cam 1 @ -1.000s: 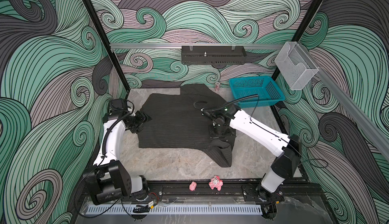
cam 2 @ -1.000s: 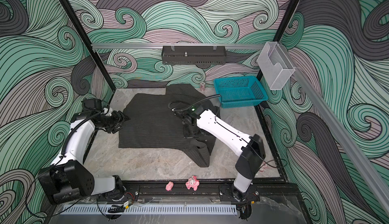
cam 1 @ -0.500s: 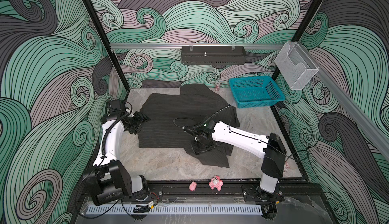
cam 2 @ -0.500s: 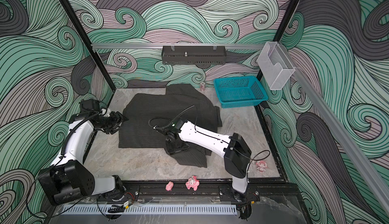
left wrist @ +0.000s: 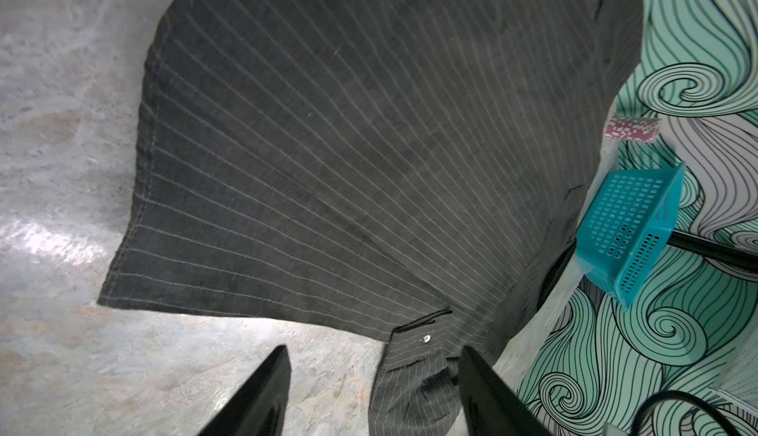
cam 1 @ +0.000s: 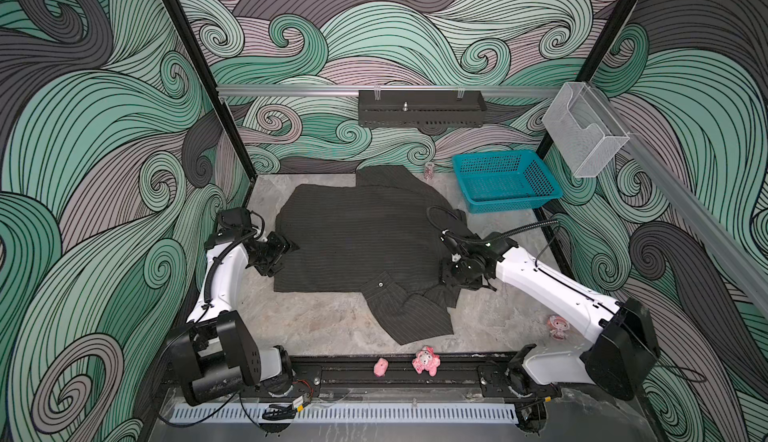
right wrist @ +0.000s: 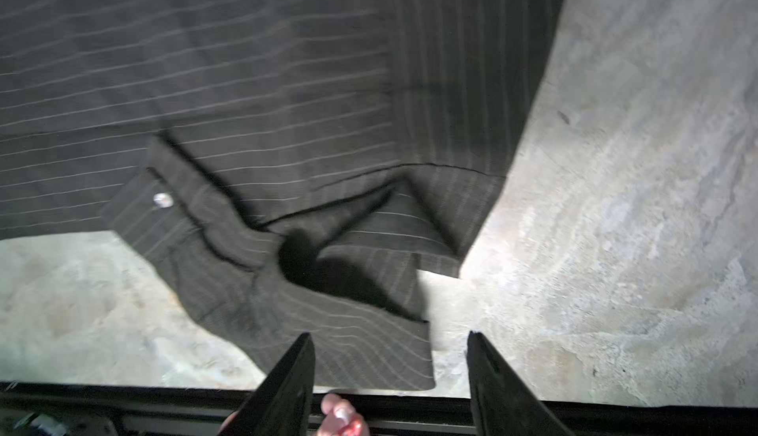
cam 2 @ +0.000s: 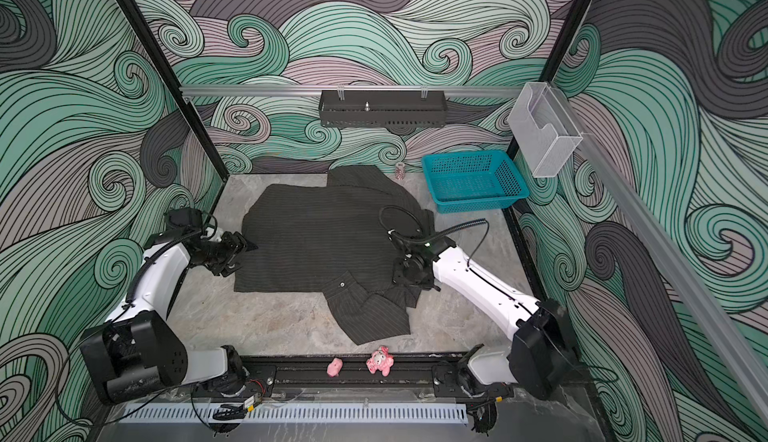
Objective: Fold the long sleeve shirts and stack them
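One dark shirt (cam 1: 357,236), one blue basket (cam 1: 505,180), three small pink toys (cam 1: 426,361), one little pink can (cam 1: 429,170), one black rack (cam 1: 422,108), one clear box (cam 1: 584,130), two robot arms (cam 1: 226,271).

A dark pinstriped shirt (cam 1: 361,232) spread flat on the grey table (cam 1: 316,327) at frame centre, its cuffed sleeve (cam 1: 409,315) bunched at lower right, left gripper (cam 1: 290,248) at the shirt's left edge, right gripper (cam 1: 457,282) at its right edge, teal basket (cam 1: 505,180) in the upper right.
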You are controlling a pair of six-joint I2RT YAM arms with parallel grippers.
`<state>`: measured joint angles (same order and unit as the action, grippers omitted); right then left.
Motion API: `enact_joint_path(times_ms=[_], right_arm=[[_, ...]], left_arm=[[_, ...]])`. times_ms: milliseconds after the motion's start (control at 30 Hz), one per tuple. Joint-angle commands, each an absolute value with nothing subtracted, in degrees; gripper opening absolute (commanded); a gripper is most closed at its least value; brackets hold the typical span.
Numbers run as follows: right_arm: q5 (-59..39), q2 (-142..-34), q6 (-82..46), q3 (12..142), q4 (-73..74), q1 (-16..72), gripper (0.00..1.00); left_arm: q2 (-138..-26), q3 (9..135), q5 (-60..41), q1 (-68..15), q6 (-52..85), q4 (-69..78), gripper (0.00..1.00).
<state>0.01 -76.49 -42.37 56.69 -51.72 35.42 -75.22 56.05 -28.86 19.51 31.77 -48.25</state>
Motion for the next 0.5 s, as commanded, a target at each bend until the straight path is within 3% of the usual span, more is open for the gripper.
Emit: enact_joint_path(times_ms=[0,233,467], right_arm=[[-4.19,-71.9,-47.4,50.4,-43.38,33.13,0.62],[-13.52,-71.24,-50.89,40.62,-34.31,33.03,0.67],[-14.33,-69.56,-50.54,36.66,-31.76,32.89,0.69]], left_arm=[[-73.94,50.89,-30.38,22.38,36.2,-44.8,0.68],[-70.8,43.46,-29.86,26.09,39.45,-41.69,0.69],[-71.0,38.13,-30.02,28.17,40.96,-39.36,0.71]])
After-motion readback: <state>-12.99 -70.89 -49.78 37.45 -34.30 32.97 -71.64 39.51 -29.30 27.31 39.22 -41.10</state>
